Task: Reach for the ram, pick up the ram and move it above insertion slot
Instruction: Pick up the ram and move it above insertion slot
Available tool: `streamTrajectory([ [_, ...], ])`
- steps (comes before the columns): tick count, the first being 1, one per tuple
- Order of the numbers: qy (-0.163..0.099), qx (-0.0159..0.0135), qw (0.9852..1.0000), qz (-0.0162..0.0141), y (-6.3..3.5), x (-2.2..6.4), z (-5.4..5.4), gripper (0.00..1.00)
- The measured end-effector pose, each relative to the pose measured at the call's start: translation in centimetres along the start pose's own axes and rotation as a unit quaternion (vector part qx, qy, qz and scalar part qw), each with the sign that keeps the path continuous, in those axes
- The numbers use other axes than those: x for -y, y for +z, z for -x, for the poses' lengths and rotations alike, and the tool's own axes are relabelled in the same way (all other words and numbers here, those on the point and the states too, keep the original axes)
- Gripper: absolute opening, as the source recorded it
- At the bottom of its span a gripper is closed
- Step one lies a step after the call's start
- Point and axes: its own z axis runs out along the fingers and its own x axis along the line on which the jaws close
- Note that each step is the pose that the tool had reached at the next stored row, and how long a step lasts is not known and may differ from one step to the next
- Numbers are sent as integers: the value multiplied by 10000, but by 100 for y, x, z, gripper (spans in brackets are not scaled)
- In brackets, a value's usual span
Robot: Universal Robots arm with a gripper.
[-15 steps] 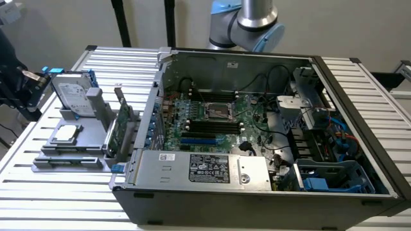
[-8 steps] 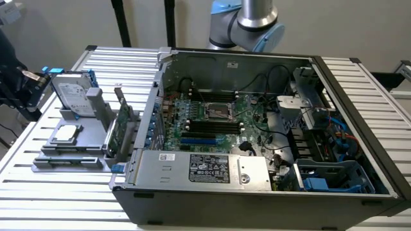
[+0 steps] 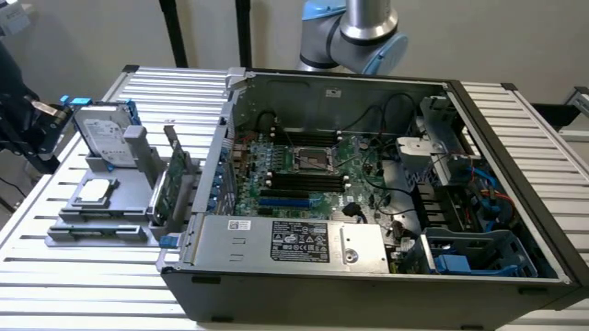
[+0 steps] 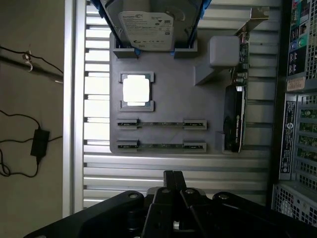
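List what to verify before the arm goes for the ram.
1. Pincer open for grasping: not ok, shut and empty.
2. Long thin green ram sticks seated in grey plastic holder: ok, two there.
3. Pincer apart from the sticks: ok.
4. Tall green expansion card apart from the sticks: ok.
5. Black metal computer case open: ok.
6. Black motherboard slots free: ok.

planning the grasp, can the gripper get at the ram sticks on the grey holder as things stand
Probably yes. Nothing covers the two ram sticks in the grey holder, and the expansion card stands clear to one side. The gripper is shut, so it would need to open first.
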Motion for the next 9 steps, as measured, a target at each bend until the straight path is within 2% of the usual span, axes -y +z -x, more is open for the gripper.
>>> streamTrajectory([
  [2,-26,-1,10000,0,0,0,0,11],
  [5,-278,-11,9996,0,0,-1,0,11],
  [9,-643,-26,9979,-1,1,-1,0,11],
])
